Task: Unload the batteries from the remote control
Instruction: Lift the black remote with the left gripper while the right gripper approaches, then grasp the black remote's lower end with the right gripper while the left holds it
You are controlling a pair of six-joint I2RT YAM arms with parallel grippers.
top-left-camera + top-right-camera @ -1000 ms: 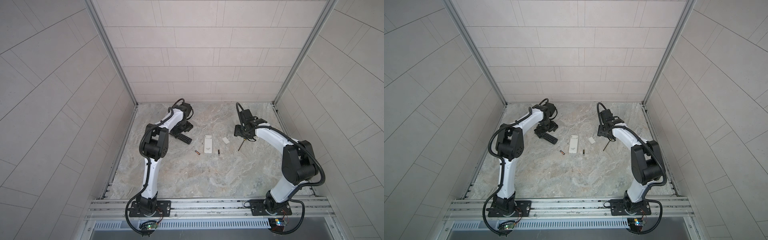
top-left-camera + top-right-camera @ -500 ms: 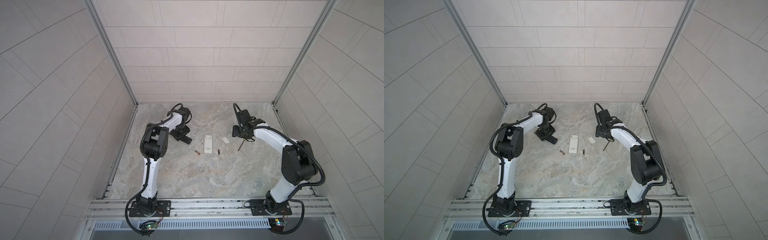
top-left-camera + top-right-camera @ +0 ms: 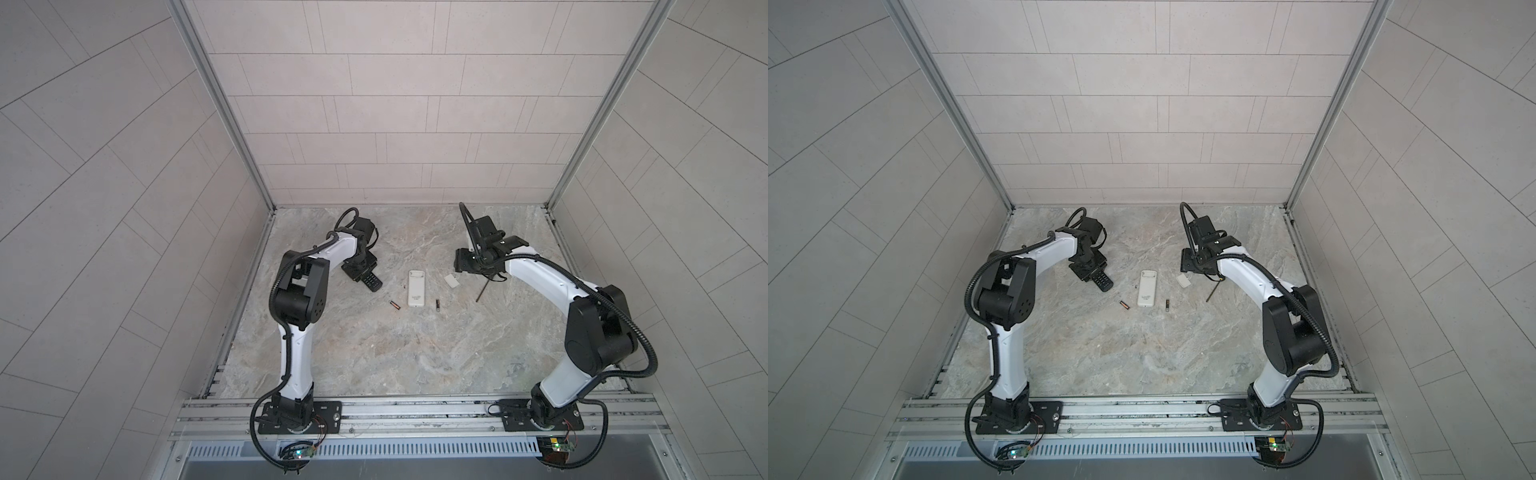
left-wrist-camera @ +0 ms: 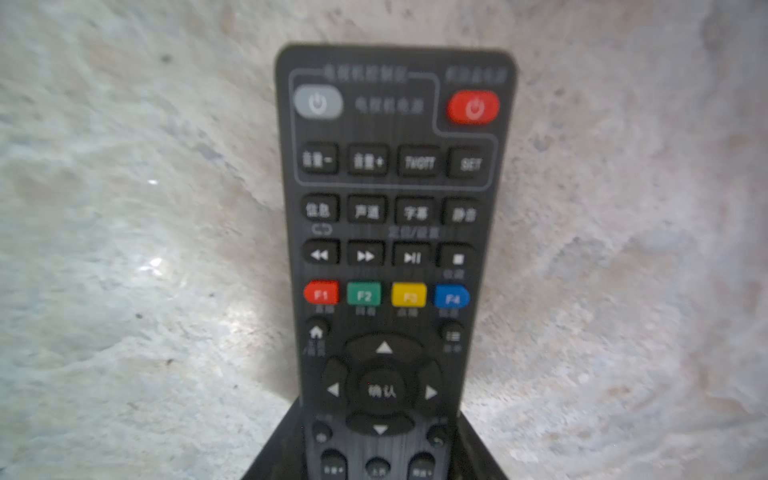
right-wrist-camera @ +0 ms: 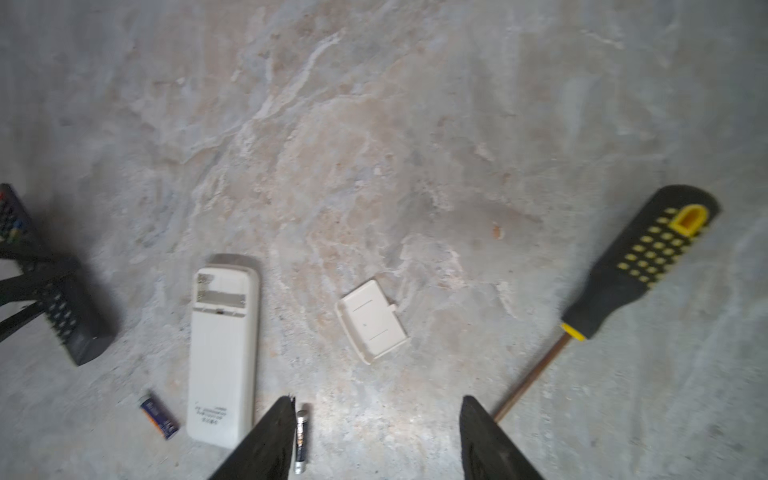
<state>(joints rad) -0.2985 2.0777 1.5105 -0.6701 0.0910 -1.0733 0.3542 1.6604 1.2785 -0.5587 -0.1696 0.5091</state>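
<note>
A black remote control (image 4: 395, 232) lies buttons up at the left of the table, also visible in both top views (image 3: 370, 281) (image 3: 1101, 280). My left gripper (image 4: 380, 419) (image 3: 358, 271) has its fingers pressed against both long sides of that remote, shut on it. A white remote (image 5: 222, 353) (image 3: 417, 288) lies back up with its battery bay open and empty. Two batteries lie on the table, one on each side of the white remote's end (image 5: 160, 417) (image 5: 301, 440) (image 3: 395, 306) (image 3: 437, 305). My right gripper (image 5: 377, 399) (image 3: 461, 266) hangs open above the table, holding nothing.
A white battery cover (image 5: 372, 320) (image 3: 451, 280) lies right of the white remote. A black-and-yellow screwdriver (image 5: 636, 262) (image 3: 484, 289) lies further right, below my right arm. Tiled walls enclose the marble table (image 3: 395, 365) on three sides.
My left gripper has come down over the black remote and its jaws have closed in from wide open. My right gripper has drifted slightly toward the middle of the table.
</note>
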